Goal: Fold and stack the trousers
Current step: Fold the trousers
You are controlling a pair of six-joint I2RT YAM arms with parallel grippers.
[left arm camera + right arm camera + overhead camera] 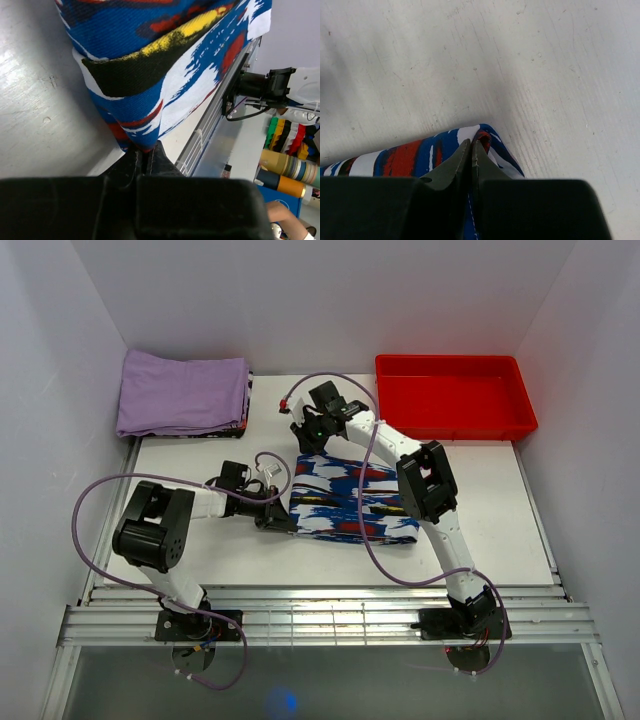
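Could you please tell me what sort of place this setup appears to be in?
Probably a lab robot cell: plain white walls enclose a table, two arms are bolted to a metal rail, and tape rolls lie just beyond it.

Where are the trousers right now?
In the top view the trousers lie folded mid-table, the left end effector pinching their near-left corner and the right end effector their far-left corner.
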